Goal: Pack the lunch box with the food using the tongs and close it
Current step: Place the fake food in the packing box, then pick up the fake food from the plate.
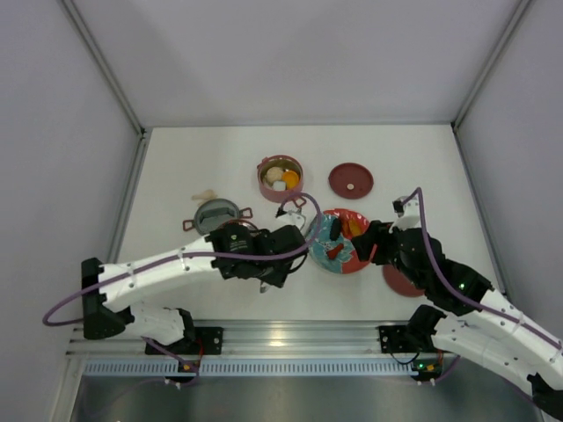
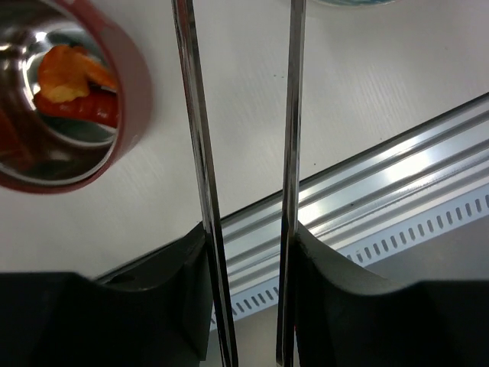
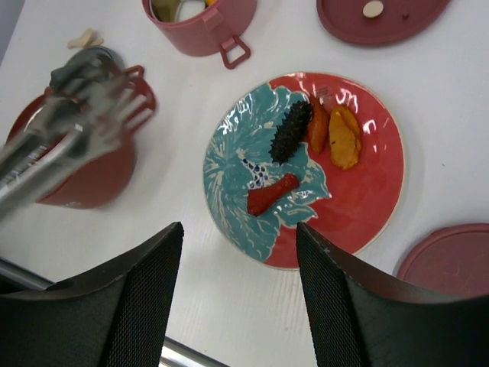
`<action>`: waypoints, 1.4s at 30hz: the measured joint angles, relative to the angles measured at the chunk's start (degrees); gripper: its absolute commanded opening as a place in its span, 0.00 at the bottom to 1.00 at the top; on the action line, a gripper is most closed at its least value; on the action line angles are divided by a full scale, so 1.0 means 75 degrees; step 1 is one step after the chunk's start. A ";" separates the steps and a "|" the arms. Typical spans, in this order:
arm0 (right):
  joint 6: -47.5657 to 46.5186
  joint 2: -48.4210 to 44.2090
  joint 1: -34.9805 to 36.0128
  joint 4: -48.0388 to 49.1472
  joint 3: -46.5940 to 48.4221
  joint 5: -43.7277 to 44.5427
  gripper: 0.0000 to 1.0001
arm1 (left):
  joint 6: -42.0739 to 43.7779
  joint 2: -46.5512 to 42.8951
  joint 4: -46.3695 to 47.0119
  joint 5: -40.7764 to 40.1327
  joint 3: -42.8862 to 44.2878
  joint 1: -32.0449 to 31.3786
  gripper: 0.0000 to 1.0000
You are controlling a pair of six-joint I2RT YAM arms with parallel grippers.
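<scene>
Nearest to me, the left gripper (image 2: 248,237) is clamping the tongs (image 2: 195,138), one thin steel arm lying against each finger, and the arms are standing apart. The right gripper (image 3: 238,229) is hanging over the red plate (image 3: 367,191) with its jaws wide and nothing between them.

Just beside the tongs is the near pot (image 2: 134,92). Orange and red are showing in its steel inside, but I cannot tell if this is food or a reflection. On the plate are lying a red sausage (image 3: 271,195), a dark spiky piece (image 3: 290,131) and two orange pieces (image 3: 344,136). One maroon lid (image 3: 451,260) is beside the plate.

Farther away, the second pot (image 3: 199,34) is already holding some food, and the other lid (image 3: 382,19) is lying near it.

I think I am going for the next piece. I should put one tong tip on each side of the sausage, squeeze softly and lift straight. I should also move the right arm aside, so that the two arms are not colliding.
</scene>
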 measured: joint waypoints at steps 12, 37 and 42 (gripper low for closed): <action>-0.0052 -0.0635 0.0000 -0.0551 0.0408 0.0463 0.61 | 0.0895 0.2092 0.2046 0.1262 -0.0006 -0.0006 0.44; -0.0047 -0.0708 0.0000 -0.0691 0.0399 0.0574 0.61 | 0.0941 0.2279 0.2792 0.1900 -0.1201 -0.0055 0.26; -0.0047 -0.0708 0.0000 -0.0691 0.0399 0.0574 0.61 | 0.0927 0.2028 0.2792 0.1894 -0.1201 -0.0090 0.21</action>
